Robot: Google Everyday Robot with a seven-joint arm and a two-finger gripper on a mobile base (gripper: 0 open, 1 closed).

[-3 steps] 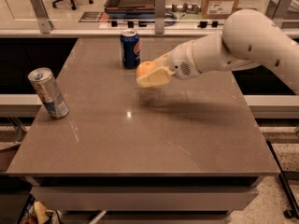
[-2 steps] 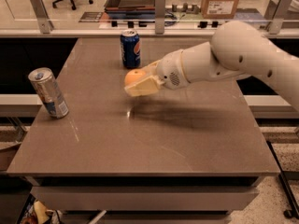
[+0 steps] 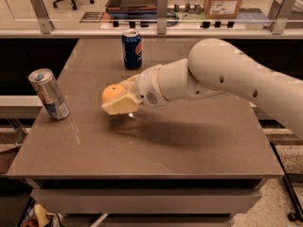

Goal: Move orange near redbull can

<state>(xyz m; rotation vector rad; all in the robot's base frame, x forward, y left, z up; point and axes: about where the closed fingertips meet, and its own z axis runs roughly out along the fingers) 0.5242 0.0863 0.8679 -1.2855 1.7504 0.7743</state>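
The orange (image 3: 112,92) is held between the pale fingers of my gripper (image 3: 118,98), above the middle of the brown table (image 3: 165,145). The gripper is shut on the orange and reaches in from the right on the white arm (image 3: 227,79). The redbull can (image 3: 48,94), slim and silver with blue panels, stands near the table's left edge, tilted slightly. It is to the left of the gripper, with a gap of bare table between them.
A dark blue Pepsi can (image 3: 131,49) stands upright at the back of the table, behind the gripper. A glass-railed ledge (image 3: 161,30) runs behind the table. The floor lies below the table's left and right edges.
My gripper has carried the orange leftward and a little toward the front, closer to the redbull can. Both cans have stayed where they were.
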